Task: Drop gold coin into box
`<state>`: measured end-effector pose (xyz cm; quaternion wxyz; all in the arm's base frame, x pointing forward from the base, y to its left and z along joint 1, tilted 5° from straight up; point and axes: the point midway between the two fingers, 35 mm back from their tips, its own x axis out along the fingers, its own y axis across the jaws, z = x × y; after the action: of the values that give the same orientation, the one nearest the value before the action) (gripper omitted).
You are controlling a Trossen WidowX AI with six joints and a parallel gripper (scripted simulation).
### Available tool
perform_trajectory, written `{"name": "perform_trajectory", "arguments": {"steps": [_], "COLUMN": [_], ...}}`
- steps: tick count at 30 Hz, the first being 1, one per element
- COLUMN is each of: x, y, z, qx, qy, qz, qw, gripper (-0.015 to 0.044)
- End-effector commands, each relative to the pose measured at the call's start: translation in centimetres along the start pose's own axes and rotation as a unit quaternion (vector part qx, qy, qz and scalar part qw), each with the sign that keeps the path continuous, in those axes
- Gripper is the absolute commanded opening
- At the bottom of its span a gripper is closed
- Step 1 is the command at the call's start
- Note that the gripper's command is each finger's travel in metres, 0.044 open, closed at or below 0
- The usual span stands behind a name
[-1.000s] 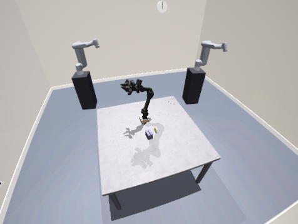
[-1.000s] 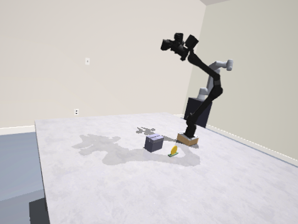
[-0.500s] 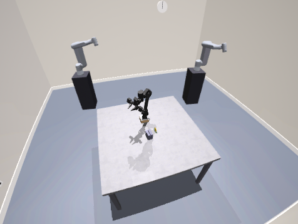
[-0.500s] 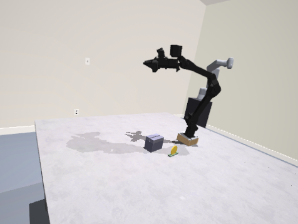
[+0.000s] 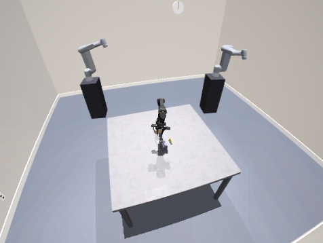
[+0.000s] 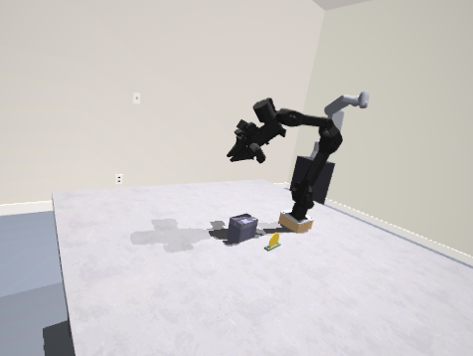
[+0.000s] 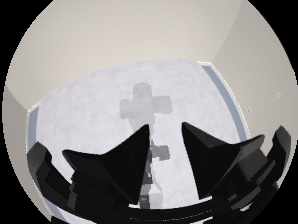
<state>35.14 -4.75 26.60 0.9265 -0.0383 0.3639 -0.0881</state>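
Note:
The gold coin (image 5: 170,140) (image 6: 274,240) stands on its edge in the dark-green holder (image 6: 268,248) on the table. The grey box (image 5: 164,146) (image 6: 242,230) stands beside the holder, closed, with its lid on top; its slot is too small to make out clearly. My gripper (image 6: 229,158) (image 7: 165,127) is open, with a gap between its fingers and nothing in it. It hangs high above the table, over the side of the box away from the arm's base. The coin does not show in the wrist view, and the box shows only in part.
The arm's base sits on an orange-brown block (image 6: 296,223) behind the box and the holder. The arm's shadow falls across the table (image 5: 203,159) (image 6: 348,298) (image 7: 75,110). Two grey arms on dark pedestals (image 5: 93,98) (image 5: 212,93) stand beyond the table.

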Motion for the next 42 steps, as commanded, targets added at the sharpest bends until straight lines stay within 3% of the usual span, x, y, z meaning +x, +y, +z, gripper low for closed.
{"name": "perform_trajectory", "arguments": {"steps": [1, 14, 42], "x": [1.0, -2.6, 1.6], "y": [4.4, 14.6, 16.4], "z": [-4.2, -19.4, -23.3], "qx": [-0.022, -0.126, -0.127], "qy": [0.08, 0.364, 0.368], "qz": [0.059, 0.175, 0.176], "qw": [0.995, 0.906, 0.904], "gripper": [0.0161, 0.0161, 0.0161]}}
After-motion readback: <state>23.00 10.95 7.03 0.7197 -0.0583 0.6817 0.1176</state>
